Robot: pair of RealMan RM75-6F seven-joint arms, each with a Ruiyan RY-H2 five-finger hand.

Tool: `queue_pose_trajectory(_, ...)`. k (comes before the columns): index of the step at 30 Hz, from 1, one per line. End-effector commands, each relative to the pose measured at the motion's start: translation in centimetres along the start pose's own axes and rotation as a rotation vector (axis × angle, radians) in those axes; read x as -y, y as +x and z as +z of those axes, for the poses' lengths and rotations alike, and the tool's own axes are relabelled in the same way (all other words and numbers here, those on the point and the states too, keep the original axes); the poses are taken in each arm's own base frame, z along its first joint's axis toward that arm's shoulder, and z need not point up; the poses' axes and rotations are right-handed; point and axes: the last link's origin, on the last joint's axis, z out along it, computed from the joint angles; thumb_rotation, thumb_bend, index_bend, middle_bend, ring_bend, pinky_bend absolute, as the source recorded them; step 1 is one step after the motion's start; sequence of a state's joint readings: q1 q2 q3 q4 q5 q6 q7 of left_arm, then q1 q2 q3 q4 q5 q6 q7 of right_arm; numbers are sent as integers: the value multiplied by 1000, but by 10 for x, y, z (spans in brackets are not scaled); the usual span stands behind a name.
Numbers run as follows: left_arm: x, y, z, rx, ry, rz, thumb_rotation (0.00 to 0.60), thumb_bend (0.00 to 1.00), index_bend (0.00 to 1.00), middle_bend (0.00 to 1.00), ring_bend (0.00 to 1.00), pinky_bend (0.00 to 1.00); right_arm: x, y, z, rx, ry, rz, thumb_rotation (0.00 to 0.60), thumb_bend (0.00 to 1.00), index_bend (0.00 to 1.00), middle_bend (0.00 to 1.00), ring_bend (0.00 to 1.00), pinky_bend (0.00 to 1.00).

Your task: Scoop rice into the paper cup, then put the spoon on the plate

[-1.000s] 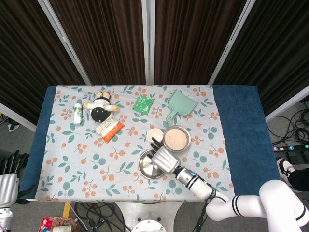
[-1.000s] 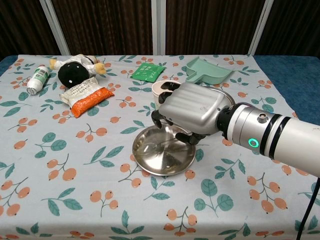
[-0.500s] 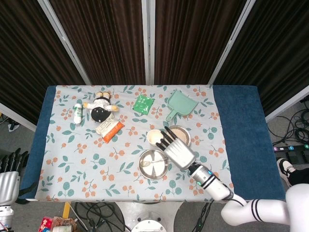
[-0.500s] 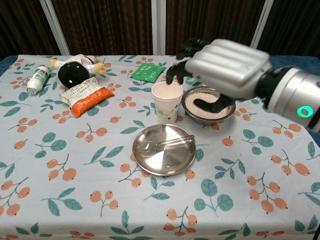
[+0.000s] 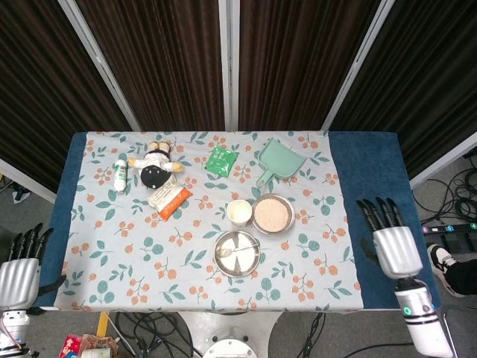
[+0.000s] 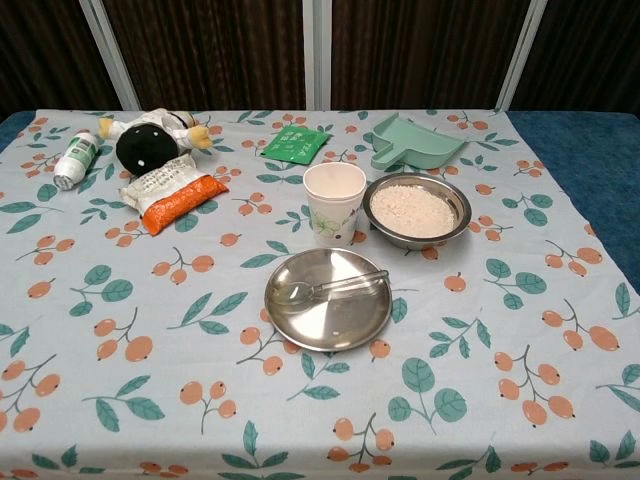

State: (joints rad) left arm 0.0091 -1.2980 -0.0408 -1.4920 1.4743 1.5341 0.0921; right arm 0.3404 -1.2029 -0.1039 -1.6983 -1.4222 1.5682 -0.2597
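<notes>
A metal spoon (image 6: pixel 325 289) (image 5: pixel 236 247) lies across the round steel plate (image 6: pixel 335 322) (image 5: pixel 226 261) near the table's front middle. Behind the plate stands the white paper cup (image 6: pixel 334 203) (image 5: pixel 239 212), and to its right the steel bowl of rice (image 6: pixel 413 211) (image 5: pixel 272 214). My right hand (image 5: pixel 390 240) hangs off the table's right side over the blue edge, fingers spread, holding nothing. My left hand (image 5: pixel 22 265) is at the lower left corner of the head view, off the table, fingers apart and empty. The chest view shows neither hand.
A green dustpan (image 6: pixel 412 144) lies behind the bowl and a green packet (image 6: pixel 296 144) behind the cup. At the back left are a plush toy (image 6: pixel 152 138), an orange snack bag (image 6: pixel 170 194) and a small bottle (image 6: pixel 74 160).
My right hand has let go of the spoon on the plate, risen past the cup and bowl and drawn back off the table to the right. The spoon stays on the plate.
</notes>
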Motion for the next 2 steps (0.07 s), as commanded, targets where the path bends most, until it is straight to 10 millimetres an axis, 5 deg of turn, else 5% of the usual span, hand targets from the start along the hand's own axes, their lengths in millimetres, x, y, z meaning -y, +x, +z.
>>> queue_pose_trajectory(1, -3, 0, 2, -4, -5, -1, 600, 41, 141, 86, 17, 0, -27, 3, -36, 20, -77, 47, 600, 327, 1, 92, 0, 0)
queue_pose_trajectory(2, -4, 0, 2, -4, -7, 0, 600, 41, 141, 86, 17, 0, -29, 3, -40, 21, -78, 54, 600, 327, 1, 93, 0, 0)
